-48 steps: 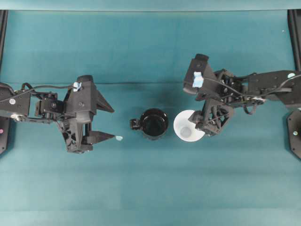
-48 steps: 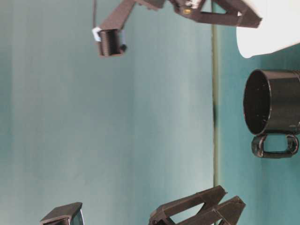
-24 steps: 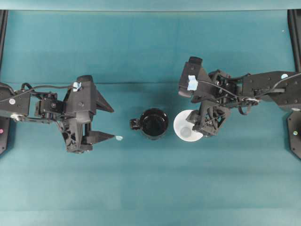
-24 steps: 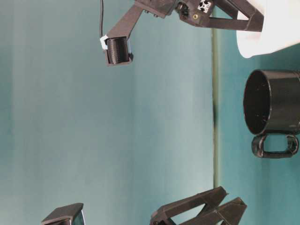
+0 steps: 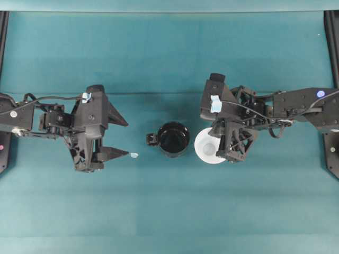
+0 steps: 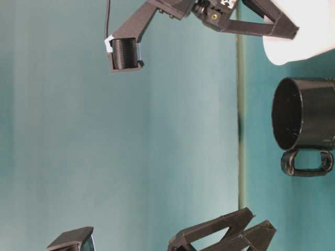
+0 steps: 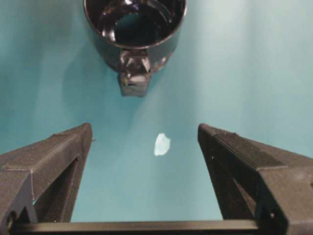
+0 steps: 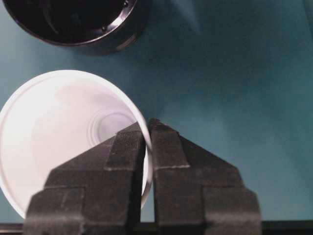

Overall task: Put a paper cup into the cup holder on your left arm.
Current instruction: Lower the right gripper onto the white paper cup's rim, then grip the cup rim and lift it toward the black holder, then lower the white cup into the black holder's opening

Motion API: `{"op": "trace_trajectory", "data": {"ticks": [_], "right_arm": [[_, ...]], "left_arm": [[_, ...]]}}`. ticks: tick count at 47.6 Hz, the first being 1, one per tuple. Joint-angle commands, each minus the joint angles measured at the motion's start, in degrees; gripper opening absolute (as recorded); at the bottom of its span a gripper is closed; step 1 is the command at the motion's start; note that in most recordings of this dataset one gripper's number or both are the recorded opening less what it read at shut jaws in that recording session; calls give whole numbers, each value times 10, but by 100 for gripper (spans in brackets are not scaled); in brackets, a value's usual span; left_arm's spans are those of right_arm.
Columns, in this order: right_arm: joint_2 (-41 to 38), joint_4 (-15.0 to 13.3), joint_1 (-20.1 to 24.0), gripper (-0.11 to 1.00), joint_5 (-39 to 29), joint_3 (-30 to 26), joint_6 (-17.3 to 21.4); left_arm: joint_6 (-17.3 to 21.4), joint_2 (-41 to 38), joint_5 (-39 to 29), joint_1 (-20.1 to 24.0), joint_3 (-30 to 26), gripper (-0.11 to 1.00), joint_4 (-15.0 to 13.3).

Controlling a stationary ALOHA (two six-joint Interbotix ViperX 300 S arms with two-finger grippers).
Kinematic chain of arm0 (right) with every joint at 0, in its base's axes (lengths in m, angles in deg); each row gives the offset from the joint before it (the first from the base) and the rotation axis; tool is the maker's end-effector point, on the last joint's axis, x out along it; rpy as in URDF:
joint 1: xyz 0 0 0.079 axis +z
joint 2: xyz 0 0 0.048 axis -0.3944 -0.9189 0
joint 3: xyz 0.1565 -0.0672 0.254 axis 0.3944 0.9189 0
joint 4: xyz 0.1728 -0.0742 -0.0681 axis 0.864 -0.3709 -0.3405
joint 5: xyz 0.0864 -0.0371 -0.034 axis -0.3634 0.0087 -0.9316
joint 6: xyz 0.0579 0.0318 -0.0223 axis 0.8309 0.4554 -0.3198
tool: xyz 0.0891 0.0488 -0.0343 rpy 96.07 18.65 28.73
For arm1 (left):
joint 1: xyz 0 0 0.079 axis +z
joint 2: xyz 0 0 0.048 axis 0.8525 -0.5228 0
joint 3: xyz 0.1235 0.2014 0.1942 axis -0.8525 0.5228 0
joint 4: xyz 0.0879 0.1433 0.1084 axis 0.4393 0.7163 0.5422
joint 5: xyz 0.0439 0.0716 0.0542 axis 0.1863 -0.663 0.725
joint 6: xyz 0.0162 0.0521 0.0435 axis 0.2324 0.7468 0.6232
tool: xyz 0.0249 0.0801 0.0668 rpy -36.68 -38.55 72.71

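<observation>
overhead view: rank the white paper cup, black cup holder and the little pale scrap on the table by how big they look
1. Paper cup and cup holder: look about alike, and the right gripper hides part of the paper cup, so no ranking.
2. Pale scrap: far smallest.

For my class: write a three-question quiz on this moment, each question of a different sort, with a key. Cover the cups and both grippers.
1. True or false: the paper cup sits inside the cup holder.
2. What does the right gripper pinch? A) the holder's handle B) the paper cup's rim C) nothing
3. Fill in: the left gripper is ____.

Key: 1 false, it stands beside the holder; 2 B; 3 open.
</observation>
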Motion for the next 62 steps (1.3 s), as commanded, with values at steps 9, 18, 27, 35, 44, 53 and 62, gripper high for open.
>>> {"op": "trace_trajectory", "data": {"ticks": [9, 18, 27, 35, 44, 53, 62], "right_arm": [[26, 6, -3, 1, -25, -7, -2], [48, 33, -7, 1, -55, -9, -1], [92, 69, -22, 1, -96, -24, -1], [111, 72, -28, 1, -116, -64, -1], [76, 72, -28, 1, -117, -122, -1], [30, 72, -28, 1, -120, -178, -2], [-4, 72, -26, 1, -116, -201, 2]], "left_arm": [[0, 3, 4, -2, -5, 91, 2], [-1, 3, 4, -1, -6, 91, 1], [-3, 4, 4, -2, -6, 91, 2], [-3, 4, 4, -1, -4, 91, 1], [-4, 5, 4, -1, -2, 91, 2], [-4, 6, 3, -2, -2, 91, 2], [-3, 6, 4, -2, -1, 91, 2]]}}
